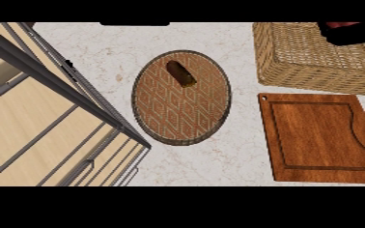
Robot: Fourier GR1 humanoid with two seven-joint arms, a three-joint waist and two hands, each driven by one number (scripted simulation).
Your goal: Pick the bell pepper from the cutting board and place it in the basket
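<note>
While the wooden cutting board [317, 137] lies bare on the pale worktop [107, 43], a dark hand [343, 33] shows above the wicker basket [299, 58] with something red, perhaps the pepper; its grip cannot be told. Nearby, a round woven mat [182, 106] carries a small brown object [181, 74].

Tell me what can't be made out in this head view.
- Basket: cut off by the top and right edges; its inside mostly out of view.
- Dark red shape by the hand over the basket: cropped at the top right corner, cannot be identified.
- Cutting board: right side cut off.
- Other hand: not in view.
</note>
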